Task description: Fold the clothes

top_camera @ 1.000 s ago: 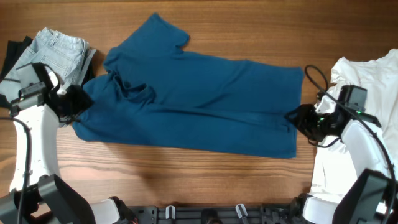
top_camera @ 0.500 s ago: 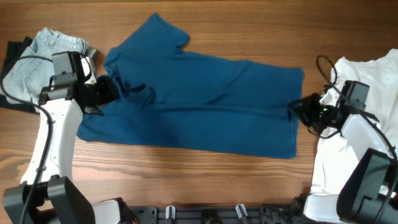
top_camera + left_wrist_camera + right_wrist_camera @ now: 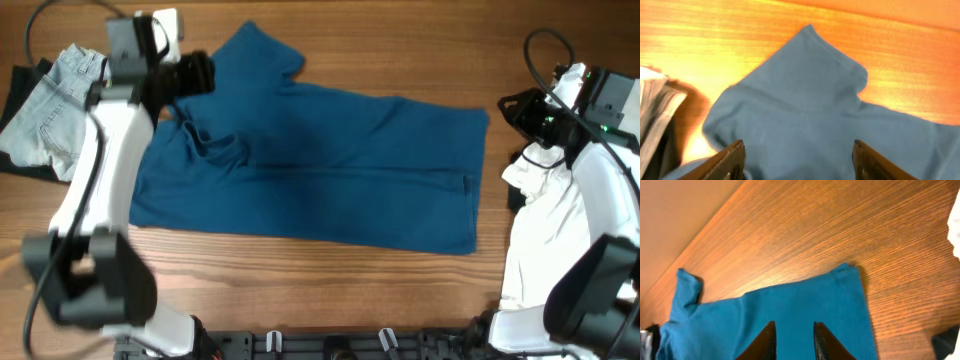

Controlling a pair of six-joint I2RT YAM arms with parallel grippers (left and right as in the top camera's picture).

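A blue T-shirt (image 3: 330, 170) lies flat across the middle of the wooden table, its sleeve at the upper left and its hem at the right. My left gripper (image 3: 205, 72) is open and empty above the sleeve area. The left wrist view shows the blue T-shirt (image 3: 805, 115) beneath the wide-spread left gripper (image 3: 798, 147). My right gripper (image 3: 508, 108) hovers just off the shirt's upper right corner. In the right wrist view the right gripper (image 3: 793, 327) is slightly open with nothing between its fingers, above the blue T-shirt (image 3: 790, 305).
Folded light denim jeans (image 3: 55, 95) sit on a dark garment (image 3: 20, 85) at the far left. A pile of white clothes (image 3: 570, 220) lies at the right edge. Bare table (image 3: 300, 290) runs along the front.
My left arm has swung from the shirt's lower left corner up to its upper left sleeve. My right gripper has moved from the shirt's right edge up past its upper right corner.
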